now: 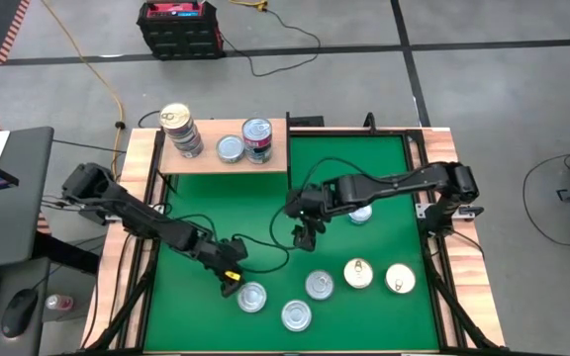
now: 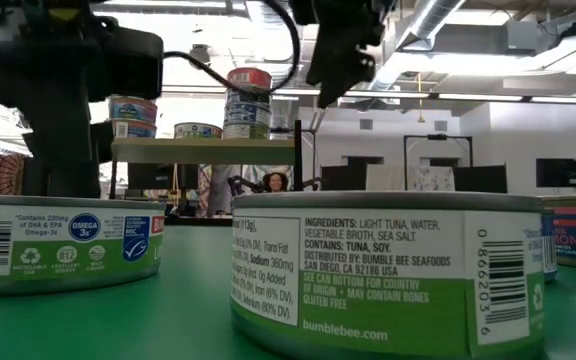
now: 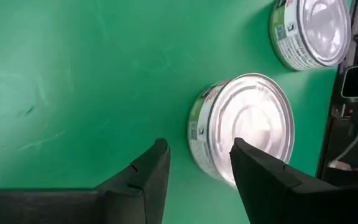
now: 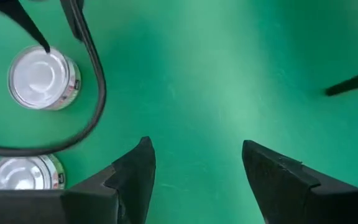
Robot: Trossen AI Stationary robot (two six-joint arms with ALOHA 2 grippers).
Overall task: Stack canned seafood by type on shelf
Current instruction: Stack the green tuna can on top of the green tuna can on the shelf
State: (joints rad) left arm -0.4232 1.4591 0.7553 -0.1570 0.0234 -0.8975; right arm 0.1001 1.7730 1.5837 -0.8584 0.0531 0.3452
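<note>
Beside a round silver-lidded tin [image 3: 244,134], left claw [image 3: 197,171] gapes empty; right claw [image 4: 194,171] wide.

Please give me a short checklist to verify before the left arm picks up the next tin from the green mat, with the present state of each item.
1. Left gripper open and empty: ok; nothing sits between its fingers.
2. Left gripper lined up with the nearest tin: not ok; the tin lies off to one side of the gap, by one finger.
3. Target tin free of its neighbours: ok; the next tin lies apart from it.
4. Right gripper out of the way: ok; open and empty over bare green mat, away from the left gripper.
5. Free room on the shelf: ok; its near edge is bare.
6. Type of the target tin: tuna; its green label is readable.
</note>
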